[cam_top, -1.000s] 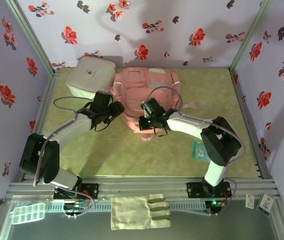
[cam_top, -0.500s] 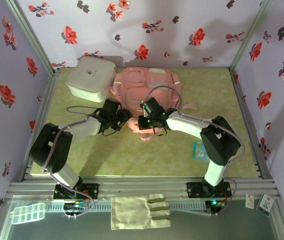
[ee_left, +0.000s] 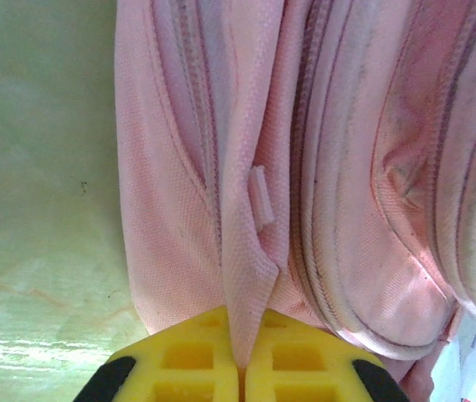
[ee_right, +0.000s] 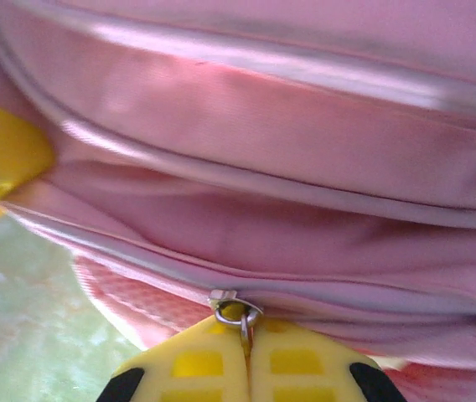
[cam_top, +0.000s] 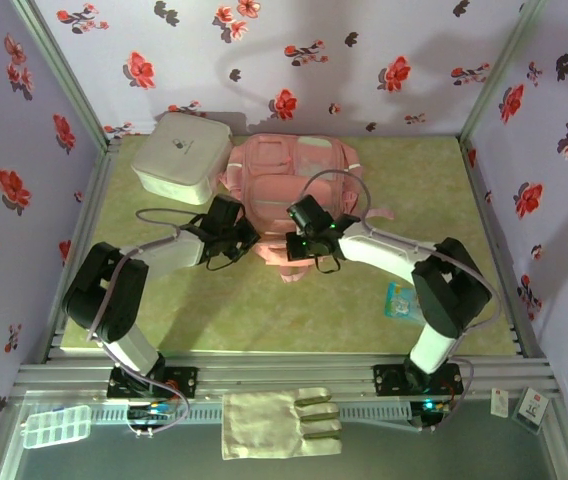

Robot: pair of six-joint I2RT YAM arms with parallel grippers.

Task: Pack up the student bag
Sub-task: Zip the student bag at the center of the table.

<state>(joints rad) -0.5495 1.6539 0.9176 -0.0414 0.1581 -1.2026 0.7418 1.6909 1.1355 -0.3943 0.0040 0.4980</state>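
Shows the student bag (cam_top: 289,170) lying flat at 12 o'clock on the green tabletop (cam_top: 214,300), with a white box (cam_top: 179,155) just beside it at 10 o'clock. Finds the left jaws pinched shut on a fold of the bag's pink fabric, at its 7 o'clock corner. Finds the right jaws clamped on the metal zipper pull (ee_right: 236,311) along the bag's 6 o'clock edge, near the left jaws.
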